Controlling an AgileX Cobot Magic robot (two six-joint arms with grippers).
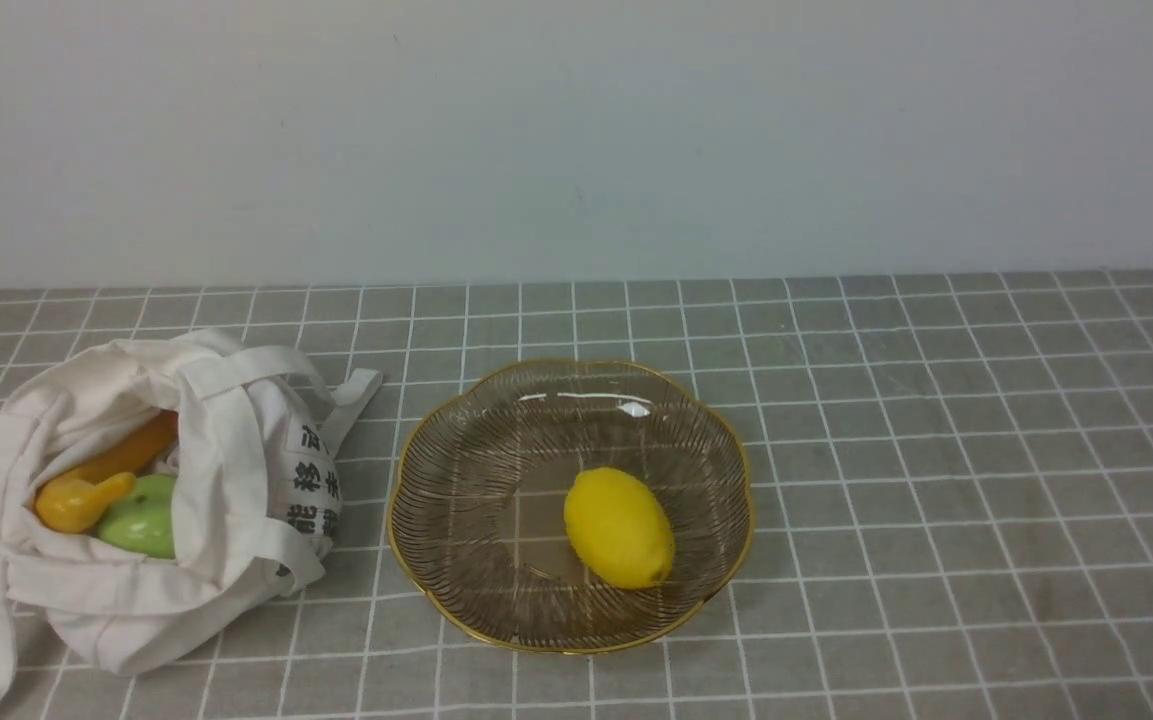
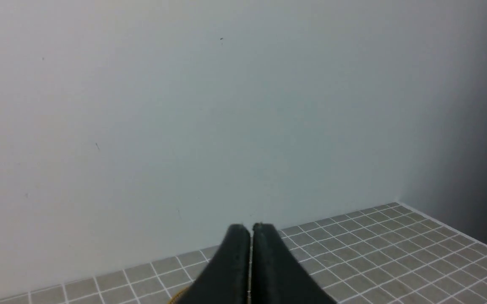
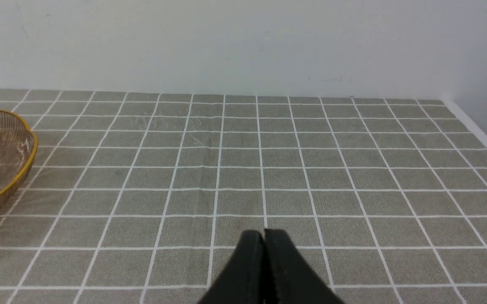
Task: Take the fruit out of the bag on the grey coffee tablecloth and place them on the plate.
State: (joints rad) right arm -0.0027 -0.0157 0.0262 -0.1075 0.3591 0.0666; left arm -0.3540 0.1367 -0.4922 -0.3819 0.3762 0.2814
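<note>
- My left tool (image 2: 251, 230) has its two dark fingers pressed together with nothing between them. It points over the grey coffee tablecloth (image 1: 936, 450) toward the pale wall (image 1: 576, 130), and it does not show in the front view.
- The off-white cloth bag (image 1: 86, 610) lies slumped at the left of the tablecloth, mouth open and straps loose, with black printed characters on the side nearest the plate.
- Inside the bag's mouth I see an orange curved piece (image 1: 126, 452), a yellow-orange piece (image 1: 76, 500) in front of it, and a light green round fruit (image 1: 143, 518) touching that piece.
- The glass plate (image 1: 456, 520) with the gold scalloped rim sits just beside the bag, near the middle of the tablecloth.
- The lemon (image 1: 619, 527) lies in the plate, right of its centre.
- My right tool (image 3: 264, 234) is closed too, empty, low over bare tablecloth well to the right of the plate.
</note>
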